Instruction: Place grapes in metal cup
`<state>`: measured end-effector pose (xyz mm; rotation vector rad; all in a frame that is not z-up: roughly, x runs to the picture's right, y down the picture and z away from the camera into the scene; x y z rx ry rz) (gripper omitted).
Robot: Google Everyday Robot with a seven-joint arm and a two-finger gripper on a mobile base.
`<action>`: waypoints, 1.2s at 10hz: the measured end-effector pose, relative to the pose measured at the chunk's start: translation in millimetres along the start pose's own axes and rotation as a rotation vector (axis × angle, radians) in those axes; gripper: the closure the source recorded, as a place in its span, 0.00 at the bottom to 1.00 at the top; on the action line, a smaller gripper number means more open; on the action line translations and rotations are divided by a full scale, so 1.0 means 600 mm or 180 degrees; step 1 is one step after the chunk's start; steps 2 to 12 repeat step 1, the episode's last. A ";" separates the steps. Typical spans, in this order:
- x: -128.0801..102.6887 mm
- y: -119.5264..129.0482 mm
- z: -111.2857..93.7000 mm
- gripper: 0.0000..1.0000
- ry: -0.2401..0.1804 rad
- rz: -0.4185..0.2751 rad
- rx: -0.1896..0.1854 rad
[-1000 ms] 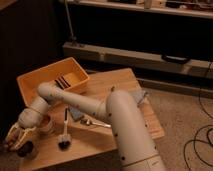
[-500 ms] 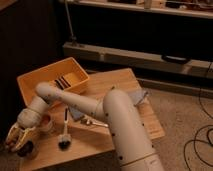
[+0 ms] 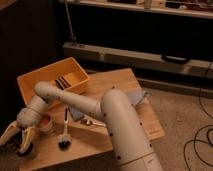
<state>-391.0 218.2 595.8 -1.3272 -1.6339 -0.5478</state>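
You see pale cream gripper (image 3: 19, 137) at table's left corner over dark grey metal cup (image 3: 26, 148); yellow-orange bin (image 3: 34, 80); orange-pink bowl (image 3: 46, 123); black-headed, white-handled brush (image 3: 64, 135)

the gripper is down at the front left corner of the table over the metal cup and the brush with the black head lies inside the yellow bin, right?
Not quite. The gripper is at the front left corner over the metal cup, but the brush lies on the wooden table in front of the yellow bin, not inside it. The camera view shows this.
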 end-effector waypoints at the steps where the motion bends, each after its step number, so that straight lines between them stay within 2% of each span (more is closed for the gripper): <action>1: 0.001 -0.001 0.000 0.20 0.0000 0.0002 0.0009; 12: 0.001 -0.001 0.000 0.20 0.0000 0.0002 0.0009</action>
